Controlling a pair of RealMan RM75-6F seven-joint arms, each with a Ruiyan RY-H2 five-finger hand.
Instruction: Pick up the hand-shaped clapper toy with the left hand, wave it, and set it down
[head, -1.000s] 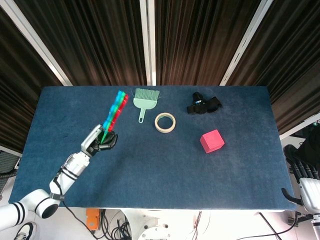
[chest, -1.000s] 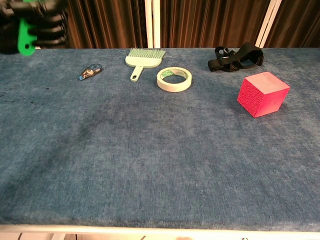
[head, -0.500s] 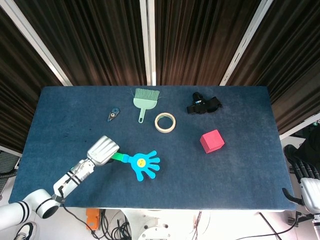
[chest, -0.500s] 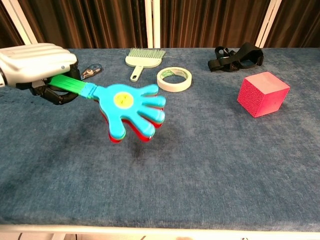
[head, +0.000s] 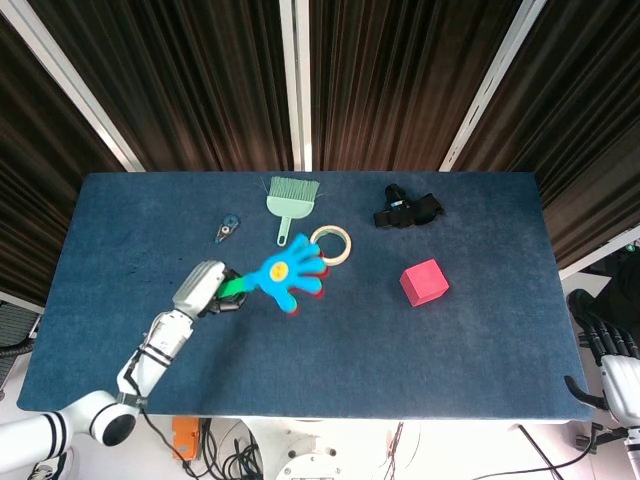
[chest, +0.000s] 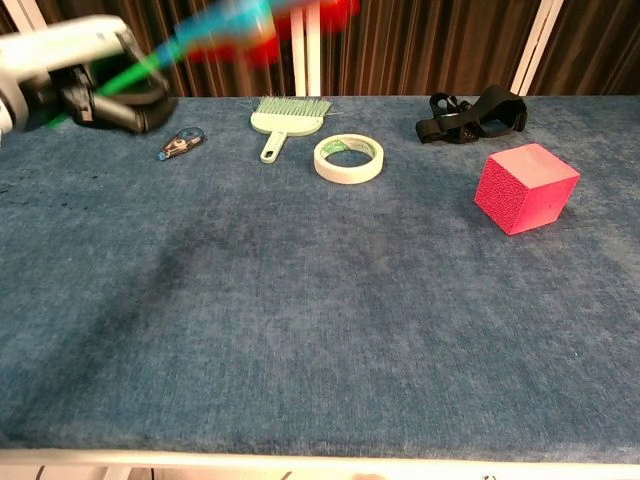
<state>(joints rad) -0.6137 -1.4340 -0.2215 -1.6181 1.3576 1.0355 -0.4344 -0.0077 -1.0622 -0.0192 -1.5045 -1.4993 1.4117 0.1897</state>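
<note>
Green handle squeezed tight in the left hand (head: 204, 289), the clapper toy (head: 289, 272) sticks up off the bench (head: 400, 340), probably for waving.

A table (head: 480, 340) covered in dark blue, felt-like cloth fills the middle of the head view, its surface evenly lit with only soft shadows. Behind it hangs a dark brown pleated curtain (head: 200, 80), crossed by white frame bars (head: 297, 80), one upright at the centre and others slanting off to either side. Below the table's near edge a pale floor (head: 350, 450) shows, with black cables (head: 225, 455) lying loose on it and a small orange object (head: 184, 432) among them.
</note>
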